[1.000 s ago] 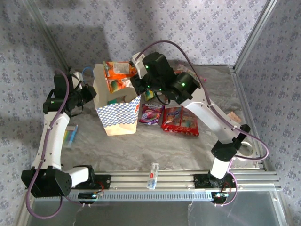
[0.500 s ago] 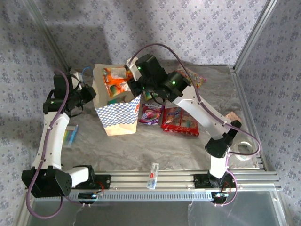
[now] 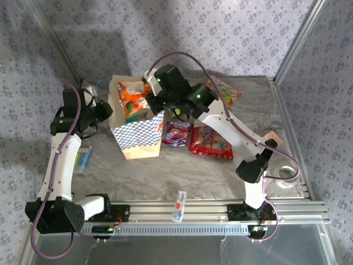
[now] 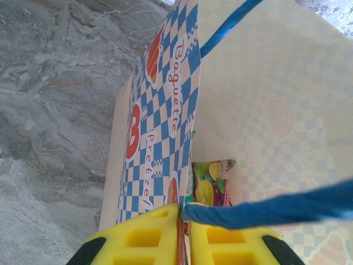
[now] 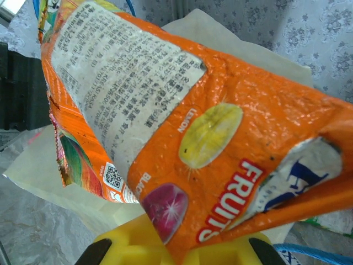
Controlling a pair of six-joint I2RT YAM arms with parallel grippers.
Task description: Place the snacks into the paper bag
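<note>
The tan paper bag (image 3: 135,130) with its blue-and-white checkered band stands upright at the back left. My left gripper (image 3: 108,113) is shut on the bag's left rim (image 4: 165,138), beside a blue cord handle (image 4: 276,207). A green and red packet (image 4: 212,182) lies inside the bag. My right gripper (image 3: 149,102) hangs over the bag's mouth, shut on an orange fruit-candy packet (image 5: 182,121) whose lower part dips into the bag (image 3: 131,96). A purple packet (image 3: 177,134) and a red packet (image 3: 211,141) lie flat just right of the bag.
Another colourful packet (image 3: 227,93) lies at the back right and a teal one (image 3: 83,159) by the left arm. A clear tube (image 3: 179,205) rests on the front rail. A tan pad (image 3: 272,137) and a white ring (image 3: 284,176) sit at the right edge.
My right arm has swung left, lowering the orange packet, already over the bag's mouth, further into it. The left gripper has kept its hold on the rim.
</note>
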